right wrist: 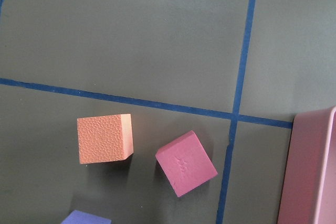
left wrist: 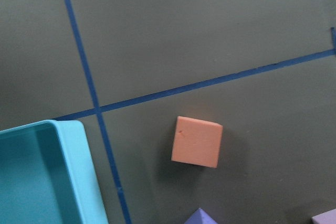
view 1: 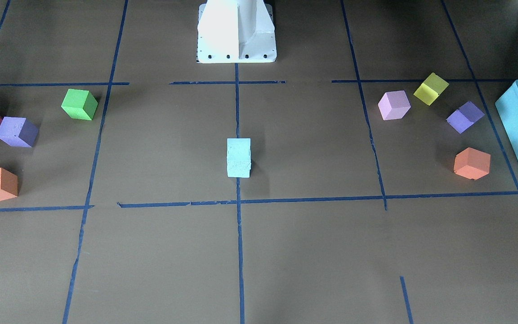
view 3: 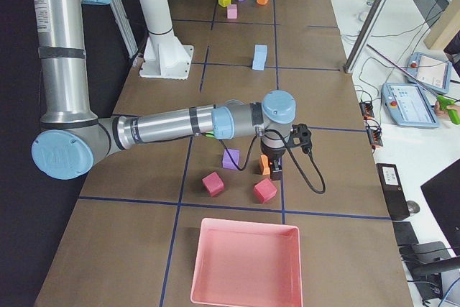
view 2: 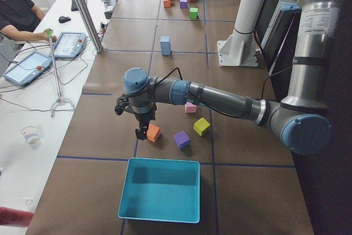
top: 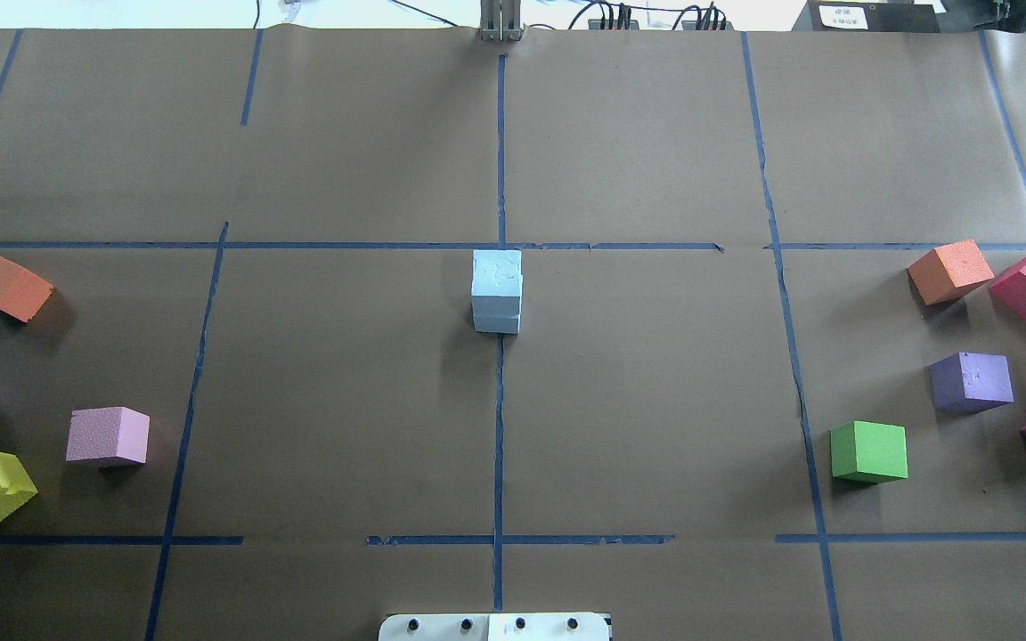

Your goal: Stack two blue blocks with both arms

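Observation:
The two pale blue blocks [view 1: 238, 157] stand stacked one on the other at the table's middle, on the centre tape line. The stack also shows in the overhead view [top: 497, 291] and in both side views [view 2: 165, 45] [view 3: 259, 57]. Neither arm is near it. My left gripper [view 2: 142, 131] hangs over an orange cube [left wrist: 197, 141] at the left end of the table. My right gripper [view 3: 273, 167] hangs over another orange cube [right wrist: 104, 139] at the right end. Both grippers show only in the side views, and they are open.
A teal box [view 2: 160, 190] lies at the table's left end and a pink tray [view 3: 246, 262] at its right end. Purple, pink, yellow, green and crimson cubes [right wrist: 186, 163] lie scattered at both ends. The white pedestal [view 1: 236, 29] stands at the robot's side.

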Robot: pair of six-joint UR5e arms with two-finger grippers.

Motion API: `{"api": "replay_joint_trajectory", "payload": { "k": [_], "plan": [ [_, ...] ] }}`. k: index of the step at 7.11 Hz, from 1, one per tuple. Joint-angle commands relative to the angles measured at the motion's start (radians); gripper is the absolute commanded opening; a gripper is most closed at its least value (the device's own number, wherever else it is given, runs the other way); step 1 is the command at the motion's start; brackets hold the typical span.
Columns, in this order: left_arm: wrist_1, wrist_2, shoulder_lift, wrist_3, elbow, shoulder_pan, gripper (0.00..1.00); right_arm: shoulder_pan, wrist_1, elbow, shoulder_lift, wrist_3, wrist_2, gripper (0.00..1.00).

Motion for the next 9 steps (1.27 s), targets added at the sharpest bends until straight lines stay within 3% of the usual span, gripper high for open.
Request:
{"api": "replay_joint_trajectory", "payload": {
  "k": [1,6,8,9],
  "plan": [
    [-0.023,-0.005,0.001,0.067,0.06,-0.035,1.0,0.028,-0.066,0.008,-0.004,-0.082,0.013,1.0],
    [-0.037,-0.008,0.001,0.065,0.041,-0.042,1.0,0.023,-0.06,0.002,-0.008,-0.076,0.007,1.0],
    [-0.101,-0.015,0.034,0.064,0.048,-0.044,1.0,0.018,-0.059,0.0,-0.01,-0.073,0.008,1.0],
    [-0.103,-0.073,0.036,0.062,0.048,-0.044,1.0,0.015,-0.059,0.002,-0.011,-0.071,0.011,1.0]
  ]
}}
